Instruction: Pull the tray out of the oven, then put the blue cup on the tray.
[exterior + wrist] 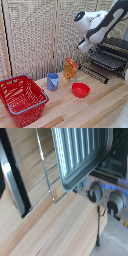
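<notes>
White rounded arm [97, 24] with black joints.

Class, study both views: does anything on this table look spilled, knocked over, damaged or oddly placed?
Nothing stands out. The blue cup, red bowl and red basket sit upright on the wooden table. The oven has its door down, as expected for the task.
</notes>
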{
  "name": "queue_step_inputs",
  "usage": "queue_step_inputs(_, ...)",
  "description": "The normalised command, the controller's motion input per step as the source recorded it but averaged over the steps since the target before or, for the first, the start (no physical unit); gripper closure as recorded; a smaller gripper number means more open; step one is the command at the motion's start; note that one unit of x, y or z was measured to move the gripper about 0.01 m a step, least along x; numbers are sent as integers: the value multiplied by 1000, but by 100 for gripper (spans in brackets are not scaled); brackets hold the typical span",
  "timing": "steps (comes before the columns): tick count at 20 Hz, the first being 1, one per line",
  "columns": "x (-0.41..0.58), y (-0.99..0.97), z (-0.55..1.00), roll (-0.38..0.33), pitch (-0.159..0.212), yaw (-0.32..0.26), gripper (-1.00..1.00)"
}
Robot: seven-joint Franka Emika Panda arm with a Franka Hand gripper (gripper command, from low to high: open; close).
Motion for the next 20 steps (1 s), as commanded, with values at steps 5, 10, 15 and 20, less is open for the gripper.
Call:
queue_step_inputs(5, -80, 313, 389, 193, -126, -255, -100)
queue_step_inputs(10, -6, 273, 183, 285, -40, -222, -100)
queue_step_inputs(15, 29, 251, 27, 353, 0, -181, -100)
queue_step_inputs(20, 70, 259, 0, 375, 0, -160, -100)
